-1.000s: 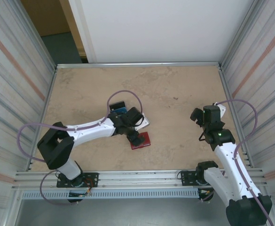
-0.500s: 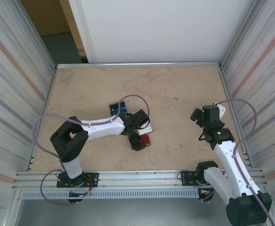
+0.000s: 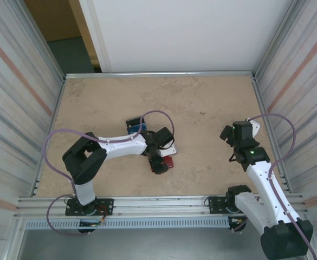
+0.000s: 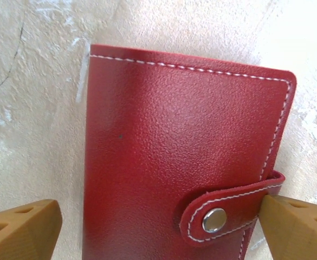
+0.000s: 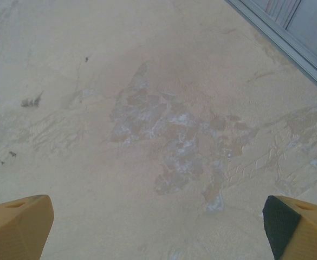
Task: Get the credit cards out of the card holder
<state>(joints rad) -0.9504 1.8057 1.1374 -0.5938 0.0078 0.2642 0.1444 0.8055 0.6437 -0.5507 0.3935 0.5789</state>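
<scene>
The card holder (image 4: 185, 146) is a dark-red wallet lying shut on the table, its tab snapped down with a silver stud (image 4: 214, 219). My left gripper (image 4: 161, 225) hangs open just above it and straddles it. The left fingertip (image 4: 23, 230) stands clear of the wallet's edge, while the right fingertip (image 4: 296, 227) meets the tab's end. From above, the left gripper (image 3: 159, 163) covers most of the card holder (image 3: 169, 161). My right gripper (image 5: 158, 227) is open over bare table, at the right side in the top view (image 3: 226, 132). No credit cards show inside the shut holder.
A blue-and-dark card (image 3: 134, 126) lies on the table just behind the left gripper. Corrugated metal walls with rails (image 3: 266, 124) close in the table on both sides. A metal rail runs along the near edge.
The left arm folded in, its elbow swinging right, and its gripper came down over the card holder, hiding more of it. The right arm stayed put.
</scene>
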